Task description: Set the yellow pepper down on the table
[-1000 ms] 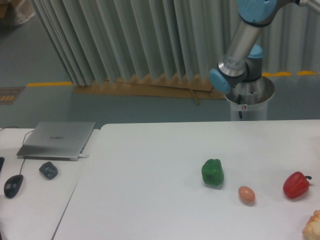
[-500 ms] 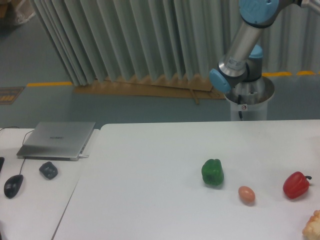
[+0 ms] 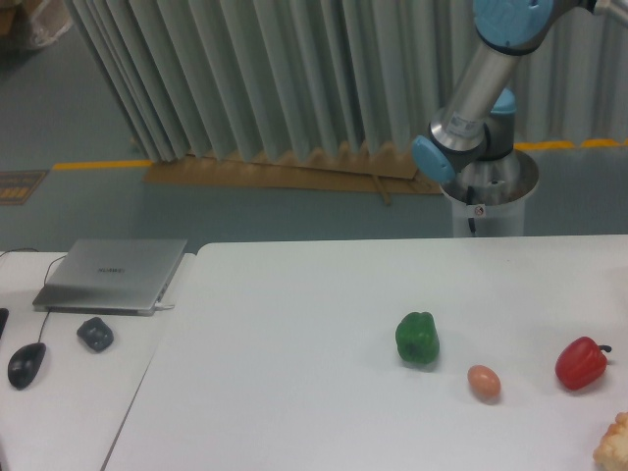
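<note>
Nowhere in the fixed camera's view does the claw appear, so whether it is spread, pressed together or pinching anything cannot be told. Only part of the UR5e arm (image 3: 481,88) shows, at the top right: a silver tube with pale blue joints that rises from a round silver pedestal (image 3: 488,201) standing behind the table's far edge and runs out of the picture's top.

No yellow pepper shows either. A pale yellowish, bumpy thing (image 3: 612,444) is cut off at the lower right corner of the picture, resting on the table near its right side; too little of it shows to name it.

On the white table (image 3: 294,363) lie three things towards the right. A green pepper (image 3: 417,339) sits upright right of the table's middle. A small brown egg (image 3: 484,383) lies near it, nearer the front edge and apart from it. A red pepper (image 3: 580,363) with a dark stem rests further right, well apart from the egg and close to the right side.

Beside the table's rounded far left corner stands a smaller white desk (image 3: 69,402). A closed grey laptop (image 3: 113,275) lies near its far edge, a dark lumpy object (image 3: 95,334) in front of it, and a black mouse (image 3: 26,364) with a cable towards the left edge.

Behind, grey pleated curtains (image 3: 245,78) hang to the floor.
</note>
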Tool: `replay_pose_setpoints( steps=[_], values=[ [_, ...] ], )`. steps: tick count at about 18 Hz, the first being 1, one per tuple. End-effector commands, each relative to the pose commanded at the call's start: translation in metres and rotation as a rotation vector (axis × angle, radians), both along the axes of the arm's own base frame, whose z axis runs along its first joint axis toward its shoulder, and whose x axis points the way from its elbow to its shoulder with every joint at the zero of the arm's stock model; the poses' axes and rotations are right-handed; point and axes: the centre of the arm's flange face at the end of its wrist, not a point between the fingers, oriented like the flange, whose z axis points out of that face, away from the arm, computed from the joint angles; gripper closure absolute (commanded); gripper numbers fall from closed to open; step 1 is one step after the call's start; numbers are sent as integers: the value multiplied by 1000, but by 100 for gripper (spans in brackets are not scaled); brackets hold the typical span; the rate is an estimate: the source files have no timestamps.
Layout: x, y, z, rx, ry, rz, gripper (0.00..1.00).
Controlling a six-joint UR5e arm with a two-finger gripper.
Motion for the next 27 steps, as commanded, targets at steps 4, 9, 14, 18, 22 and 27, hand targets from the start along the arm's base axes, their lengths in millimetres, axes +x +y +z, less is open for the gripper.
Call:
replay_pose_setpoints(
  steps=[4,9,14,18,22,27],
  values=[
    [-1,-5,-2,-2,-5,6,33],
    [0,-4,1,-4,-7,5,62],
    [8,4,28,-8,-34,8,62],
    [22,11,51,1,-44,28,62],
    [56,40,81,14,-77,46,62],
    [91,82,95,36,-100,134,61]
  ],
)
